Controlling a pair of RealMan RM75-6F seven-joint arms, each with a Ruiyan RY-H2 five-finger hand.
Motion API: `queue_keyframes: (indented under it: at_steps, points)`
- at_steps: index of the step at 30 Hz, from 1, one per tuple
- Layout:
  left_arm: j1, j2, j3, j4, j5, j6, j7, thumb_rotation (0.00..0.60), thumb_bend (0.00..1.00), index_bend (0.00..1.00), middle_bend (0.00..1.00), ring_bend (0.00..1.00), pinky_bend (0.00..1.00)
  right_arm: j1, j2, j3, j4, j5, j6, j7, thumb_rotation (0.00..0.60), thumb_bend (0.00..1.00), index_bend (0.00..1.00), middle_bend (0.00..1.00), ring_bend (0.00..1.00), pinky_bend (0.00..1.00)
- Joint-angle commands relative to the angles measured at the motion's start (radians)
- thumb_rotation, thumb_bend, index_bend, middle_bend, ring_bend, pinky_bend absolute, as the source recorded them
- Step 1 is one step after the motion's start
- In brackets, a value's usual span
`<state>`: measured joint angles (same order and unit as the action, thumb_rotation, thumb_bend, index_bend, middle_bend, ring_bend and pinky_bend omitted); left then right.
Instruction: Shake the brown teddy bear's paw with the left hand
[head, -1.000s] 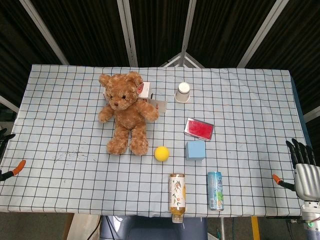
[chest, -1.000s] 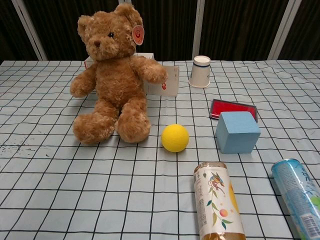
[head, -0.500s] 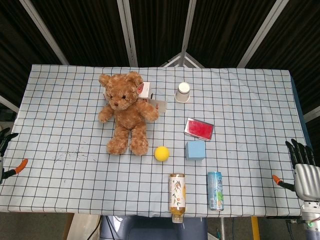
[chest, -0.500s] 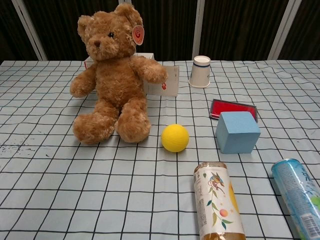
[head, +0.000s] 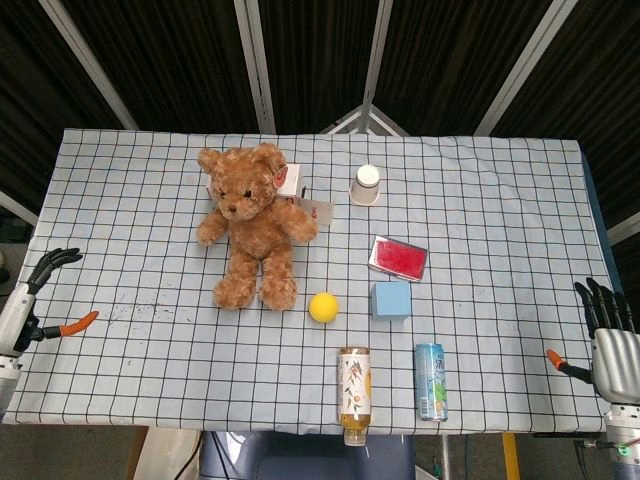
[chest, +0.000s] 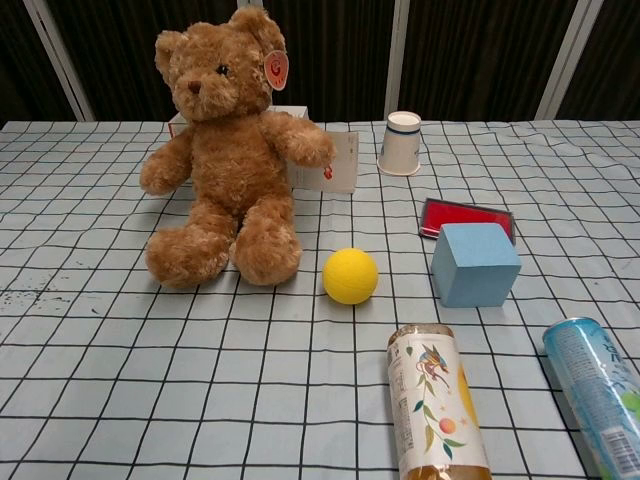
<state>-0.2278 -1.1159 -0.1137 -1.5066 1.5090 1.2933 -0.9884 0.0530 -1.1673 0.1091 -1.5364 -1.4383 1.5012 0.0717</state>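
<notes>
Teddy bear (head: 250, 232) sat upright toward the table's far left, arms spread so a paw (head: 208, 232) faced the left hand (head: 38, 292), which hovered empty with fingers apart at the near-left edge, well apart from it, while the right hand (head: 608, 335) waited open.

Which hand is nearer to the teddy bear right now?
The left hand, open at the table's left edge, with bare cloth between it and the teddy bear. The right hand is open over the near right edge, much farther away.
</notes>
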Motion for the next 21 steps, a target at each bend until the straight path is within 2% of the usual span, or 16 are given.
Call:
queue_keyframes:
  at_steps: [1,6,13,16,21]
  points:
    - [-0.208,0.039,-0.021,0.112,0.019,-0.300,-0.755,0.600,0.27,0.19,0.17,0.00,0.00,0.001,0.000,0.002,0.004,0.004,-0.004,0.003,0.600,0.13,0.05,0.02,0.00,0.00]
    - [-0.300,-0.037,-0.034,0.215,-0.035,-0.472,-0.996,0.600,0.27,0.19,0.18,0.00,0.00,0.004,-0.002,0.002,0.010,0.006,-0.009,0.005,0.600,0.13,0.05,0.02,0.00,0.00]
    - [-0.397,-0.187,-0.023,0.435,-0.025,-0.612,-1.282,0.600,0.27,0.20,0.20,0.00,0.00,0.009,-0.007,0.003,0.017,0.017,-0.026,0.002,0.600,0.13,0.05,0.02,0.00,0.00]
    - [-0.421,-0.241,-0.014,0.511,-0.014,-0.636,-1.357,0.600,0.27,0.21,0.24,0.00,0.00,0.010,-0.007,0.004,0.020,0.021,-0.030,0.001,0.600,0.13,0.05,0.02,0.00,0.00]
    - [-0.456,-0.316,0.004,0.611,-0.005,-0.676,-1.404,0.600,0.30,0.24,0.27,0.00,0.00,0.011,-0.008,0.006,0.026,0.026,-0.034,0.003,0.600,0.13,0.05,0.02,0.00,0.00]
